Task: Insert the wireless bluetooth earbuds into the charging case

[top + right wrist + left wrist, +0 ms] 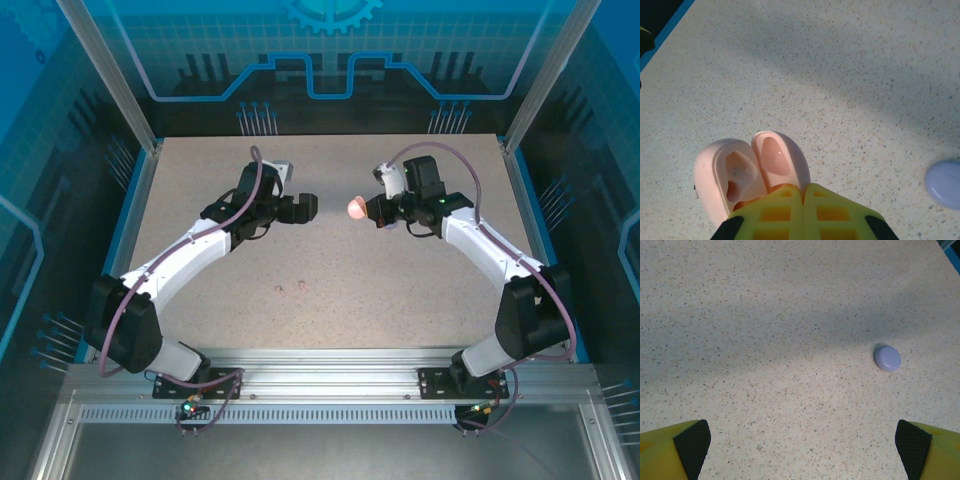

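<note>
Pink case — hinged open, both hollows facing up — is held clamped at the lower middle of the right wrist view by the right gripper, while the left gripper is spread wide above the table, a purple case lying at centre right.

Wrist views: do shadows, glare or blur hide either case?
Left wrist: a soft shadow band crosses the table up to the purple case, which is sharp. Right wrist: the pink case is evenly lit, slightly soft up close. Top external: it looks bright and washed out.
</note>
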`<state>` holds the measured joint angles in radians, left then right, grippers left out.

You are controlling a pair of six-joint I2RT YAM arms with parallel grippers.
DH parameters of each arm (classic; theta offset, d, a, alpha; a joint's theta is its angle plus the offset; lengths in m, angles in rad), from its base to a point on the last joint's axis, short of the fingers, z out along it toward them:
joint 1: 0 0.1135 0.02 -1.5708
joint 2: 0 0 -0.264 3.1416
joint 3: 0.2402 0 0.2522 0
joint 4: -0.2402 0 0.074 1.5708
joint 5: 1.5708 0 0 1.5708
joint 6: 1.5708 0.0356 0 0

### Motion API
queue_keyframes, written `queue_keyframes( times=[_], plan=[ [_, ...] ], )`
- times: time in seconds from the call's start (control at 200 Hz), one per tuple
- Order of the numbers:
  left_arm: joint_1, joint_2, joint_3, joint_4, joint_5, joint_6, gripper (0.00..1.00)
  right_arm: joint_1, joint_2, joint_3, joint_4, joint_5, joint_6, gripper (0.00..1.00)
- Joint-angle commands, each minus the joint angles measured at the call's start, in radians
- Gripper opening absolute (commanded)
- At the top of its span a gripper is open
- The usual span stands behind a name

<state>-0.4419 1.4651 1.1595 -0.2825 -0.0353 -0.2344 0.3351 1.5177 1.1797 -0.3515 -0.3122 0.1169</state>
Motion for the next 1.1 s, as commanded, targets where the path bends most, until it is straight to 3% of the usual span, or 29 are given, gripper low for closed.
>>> queue_keyframes(
  times=[0.0,0.15,0.34,0.47,0.62,1.095],
  plan=[
    [0.006,0.013,0.058,-0.077,0.141,0.137,0.99,0.028,0.021,0.042,-0.009,0.025,-0.11,0.0],
    [0.009,0.085,0.171,-0.227,0.411,0.258,0.99,0.068,0.032,0.064,-0.032,0.064,-0.19,0.0],
    [0.009,0.196,0.321,-0.458,0.671,0.412,0.99,0.087,0.015,0.066,-0.052,0.086,-0.246,0.0],
    [0.012,0.253,0.387,-0.532,0.735,0.456,0.99,0.087,-0.007,0.06,-0.063,0.063,-0.254,0.0],
    [0.014,0.321,0.467,-0.614,0.811,0.494,0.9,0.087,-0.033,0.057,-0.086,0.02,-0.262,0.0],
    [0.019,0.415,0.575,-0.666,0.824,0.529,0.74,0.116,-0.094,0.01,-0.066,0.035,-0.248,0.0]
  ],
)
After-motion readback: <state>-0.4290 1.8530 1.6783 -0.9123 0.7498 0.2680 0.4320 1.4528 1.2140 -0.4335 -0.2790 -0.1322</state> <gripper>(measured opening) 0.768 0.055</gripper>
